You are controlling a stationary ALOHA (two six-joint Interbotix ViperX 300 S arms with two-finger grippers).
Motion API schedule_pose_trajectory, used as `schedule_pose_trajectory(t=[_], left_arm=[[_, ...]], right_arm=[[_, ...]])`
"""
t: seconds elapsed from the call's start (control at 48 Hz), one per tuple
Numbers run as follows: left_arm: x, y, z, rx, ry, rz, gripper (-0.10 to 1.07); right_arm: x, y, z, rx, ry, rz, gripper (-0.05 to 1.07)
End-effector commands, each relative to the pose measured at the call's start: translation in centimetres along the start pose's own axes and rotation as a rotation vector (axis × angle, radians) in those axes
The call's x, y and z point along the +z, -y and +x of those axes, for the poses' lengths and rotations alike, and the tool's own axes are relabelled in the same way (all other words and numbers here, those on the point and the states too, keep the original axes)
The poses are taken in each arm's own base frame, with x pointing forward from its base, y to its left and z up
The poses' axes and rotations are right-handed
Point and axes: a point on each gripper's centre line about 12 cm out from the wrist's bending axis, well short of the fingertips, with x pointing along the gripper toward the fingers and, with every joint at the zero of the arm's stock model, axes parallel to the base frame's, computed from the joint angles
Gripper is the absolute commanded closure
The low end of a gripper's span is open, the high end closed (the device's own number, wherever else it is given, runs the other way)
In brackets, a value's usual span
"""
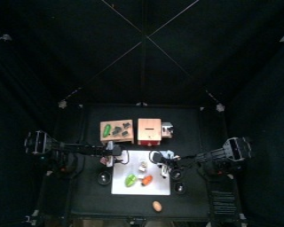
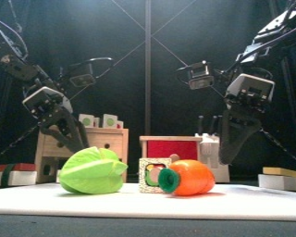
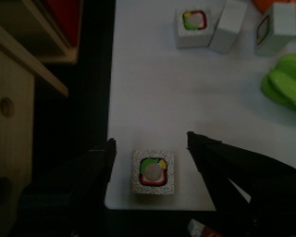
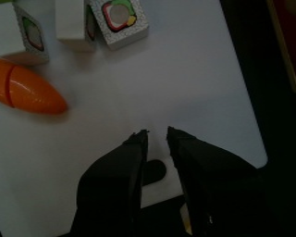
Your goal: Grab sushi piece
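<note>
A sushi piece (image 3: pixel 154 173), a white block with a red, green and yellow filling, lies on the white board (image 3: pixel 163 93) between the jaws of my left gripper (image 3: pixel 152 141). That gripper is open and low over the piece, one jaw on each side, not touching it. More sushi pieces (image 3: pixel 194 23) lie farther along the board, and also show in the right wrist view (image 4: pixel 123 18). My right gripper (image 4: pixel 155 136) is open and empty, above bare board. In the front view the left gripper (image 2: pixel 67 130) and the right gripper (image 2: pixel 228 139) hang behind the toys.
A green toy fruit (image 2: pixel 92 173) and an orange toy (image 2: pixel 191 178) lie at the board's front with a sushi piece (image 2: pixel 151 174) between them. A wooden box (image 1: pixel 118 130) and a red-fronted box (image 1: pixel 152 130) stand behind the board. The wooden box's edge (image 3: pixel 21 74) is close beside my left gripper.
</note>
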Motion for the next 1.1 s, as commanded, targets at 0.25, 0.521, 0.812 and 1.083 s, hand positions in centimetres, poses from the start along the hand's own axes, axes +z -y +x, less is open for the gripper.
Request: schedule_pose_trajectory(t=[0.25, 0.521, 0.812, 1.083], left_arm=[[2.0, 0.7, -5.4, -0.004, 0.326, 0.070, 0.02], [0.1, 1.0, -6.8, -0.006, 0.347, 0.067, 0.02], [0.0, 1.0, -6.8, -0.007, 0.348, 0.057, 0.02], [-0.2, 1.0, -6.8, -0.008, 0.342, 0.057, 0.02]], right_arm=[[4.3, -1.0, 1.0, 0.025, 0.086, -0.007, 0.23], [6.6, 0.0, 3.2, -0.057, 0.067, -0.027, 0.03], [6.2, 0.0, 5.3, -0.104, 0.015, -0.078, 0.03], [7.4, -0.7, 5.7, -0.095, 0.037, -0.080, 0.03]])
